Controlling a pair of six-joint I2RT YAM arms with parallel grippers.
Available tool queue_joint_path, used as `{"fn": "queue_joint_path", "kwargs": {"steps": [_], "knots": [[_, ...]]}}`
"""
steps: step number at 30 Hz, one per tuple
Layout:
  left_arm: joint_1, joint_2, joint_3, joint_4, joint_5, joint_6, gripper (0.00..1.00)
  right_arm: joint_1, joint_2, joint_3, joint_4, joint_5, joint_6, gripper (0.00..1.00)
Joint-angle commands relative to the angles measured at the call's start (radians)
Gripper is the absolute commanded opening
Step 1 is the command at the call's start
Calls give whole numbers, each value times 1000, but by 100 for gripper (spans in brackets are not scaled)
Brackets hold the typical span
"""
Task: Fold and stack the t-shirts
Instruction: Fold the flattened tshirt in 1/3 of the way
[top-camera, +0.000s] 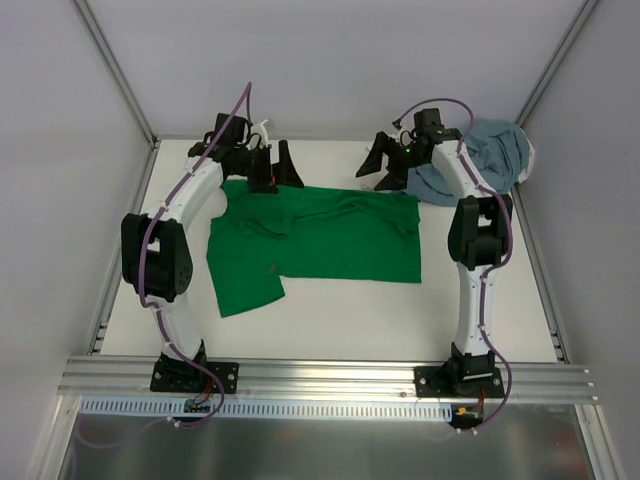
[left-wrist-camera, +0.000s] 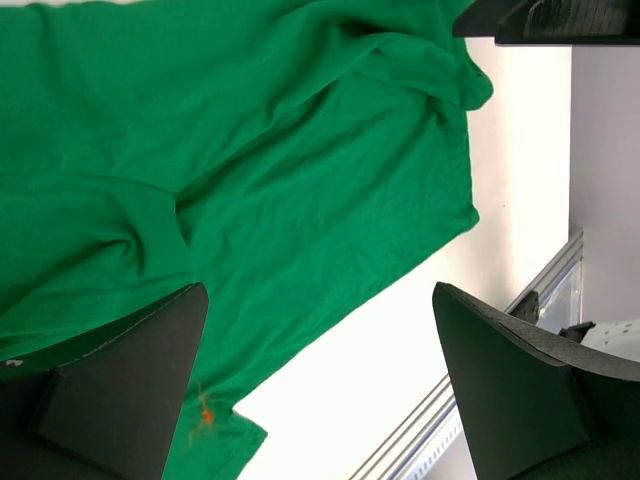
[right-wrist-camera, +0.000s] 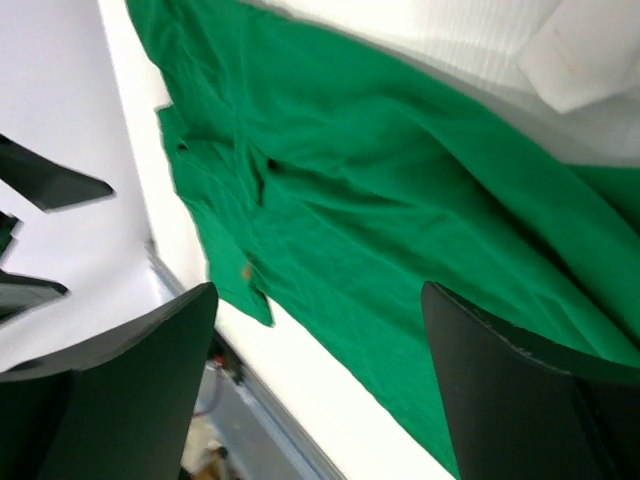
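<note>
Two t-shirts show clearly. A third cloth cannot be made out for certain, though a thin white edge (top-camera: 528, 160) peeks out at the right of the far heap.

The green t-shirt (top-camera: 320, 245) lies spread open and wrinkled in the middle of the white surface (top-camera: 350, 320). One part reaches toward the near left and the cloth is bunched at its far right corner. A single small orange mark (left-wrist-camera: 205, 412) sits on the fabric near one edge.

The grey-blue t-shirt (top-camera: 497, 148) is crumpled in a heap in the far right corner, well apart from the middle of the green one. Its near edge lies close to the green shirt's far right corner.

There are two arms, both reaching to the far side. The left arm (top-camera: 185, 200) ends over the far left edge of the green t-shirt. The left jaws stand spread wide and grasp nothing, and its wrist view shows green cloth between them.

The right arm (top-camera: 470, 225) passes across the grey-blue heap. The right jaws hang near the green shirt's far right corner, also released and wide, with nothing between them.

One metal rail (top-camera: 330, 372) runs along the near edge and carries both arm bases.
</note>
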Motion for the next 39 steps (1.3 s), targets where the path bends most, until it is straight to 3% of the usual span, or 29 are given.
{"fn": "queue_joint_path", "kwargs": {"steps": [1, 3, 5, 14, 26, 39], "knots": [[1, -52, -21, 53, 68, 49, 99, 14, -143, 31, -112, 49, -194, 90], [1, -53, -23, 56, 79, 59, 99, 21, -215, 33, -175, 187, -271, 100], [1, -54, -26, 59, 83, 71, 99, 25, -255, 22, -185, 311, -346, 99], [1, -60, -52, 68, 60, 88, 99, 51, -296, -18, -214, 491, -440, 99], [0, -257, -332, 149, -13, 73, 98, 143, -196, -16, -189, 493, -486, 99], [-20, -354, -381, 140, -15, 51, 99, 163, -4, 70, -130, 447, -423, 97]]}}
